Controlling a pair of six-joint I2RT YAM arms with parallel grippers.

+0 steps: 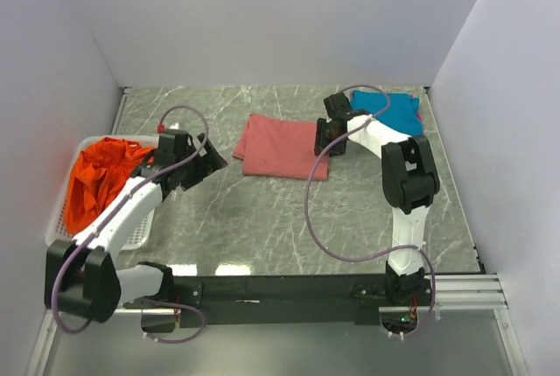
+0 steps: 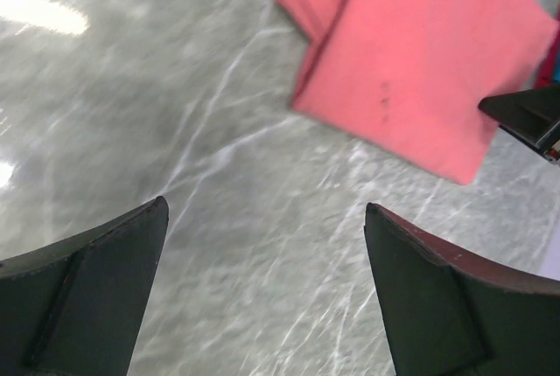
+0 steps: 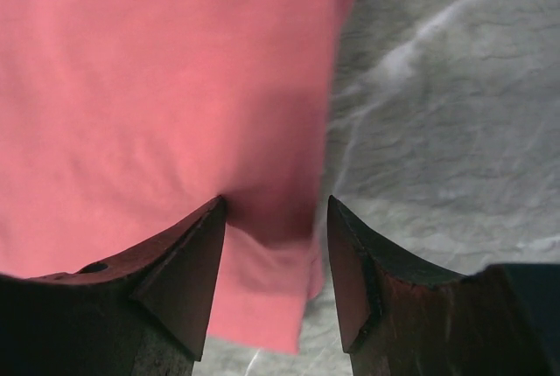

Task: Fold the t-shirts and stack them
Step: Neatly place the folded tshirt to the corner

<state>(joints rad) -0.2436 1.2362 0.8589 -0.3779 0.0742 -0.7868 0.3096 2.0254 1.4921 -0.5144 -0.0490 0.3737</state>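
Straddling the edge of the folded dusty salmon-red cloth t-shirt (image 1: 278, 144), right gripper (image 3: 276, 208) part-open, likely for stacking. Left gripper (image 2: 267, 212) wide, empty.

Desk (image 1: 262, 210): grey marble pattern, thin white veins.
Centre, toward 12 o'clock: salmon-red shirt (image 1: 280, 145), plain; a few small dark specks show in the left wrist view.
2 o'clock: teal-blue shirt (image 1: 398, 112), plain, with a sliver of magenta cloth (image 1: 419, 116) at its 3 o'clock edge.
9 o'clock: bright orange shirt (image 1: 101, 179) in the white mesh basket (image 1: 140, 227).
Left arm (image 1: 118, 219) and right arm (image 1: 404, 219): white shells, black joints.
Cable (image 1: 319, 236): mauve.
Left end effector (image 2: 265, 205): black.
Right end effector (image 3: 276, 201): black, reddish-brown edges.
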